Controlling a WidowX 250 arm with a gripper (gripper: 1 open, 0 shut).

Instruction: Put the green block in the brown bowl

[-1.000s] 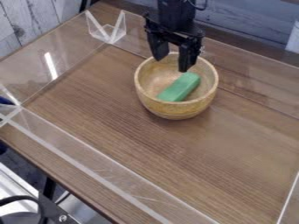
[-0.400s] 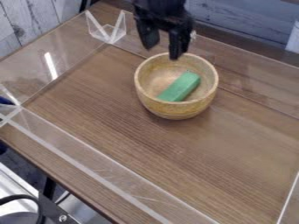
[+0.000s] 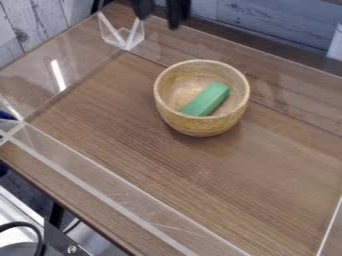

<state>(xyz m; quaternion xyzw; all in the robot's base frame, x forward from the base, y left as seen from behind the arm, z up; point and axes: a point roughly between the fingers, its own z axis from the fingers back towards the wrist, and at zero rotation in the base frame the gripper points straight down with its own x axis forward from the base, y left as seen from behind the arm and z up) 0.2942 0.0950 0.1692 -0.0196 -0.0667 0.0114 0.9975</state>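
The flat matte green block (image 3: 206,99) lies inside the round tan wooden bowl (image 3: 201,122) on the wood-grain table (image 3: 160,180) — the black end effector (image 3: 175,10), wide open and empty, has risen to the frame's top edge — so placement looks done

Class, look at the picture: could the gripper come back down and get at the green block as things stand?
Probably yes. The block lies uncovered in the open-topped bowl, nothing over it. The gripper, barely in view at the top edge, is above and behind the bowl, with free space between.
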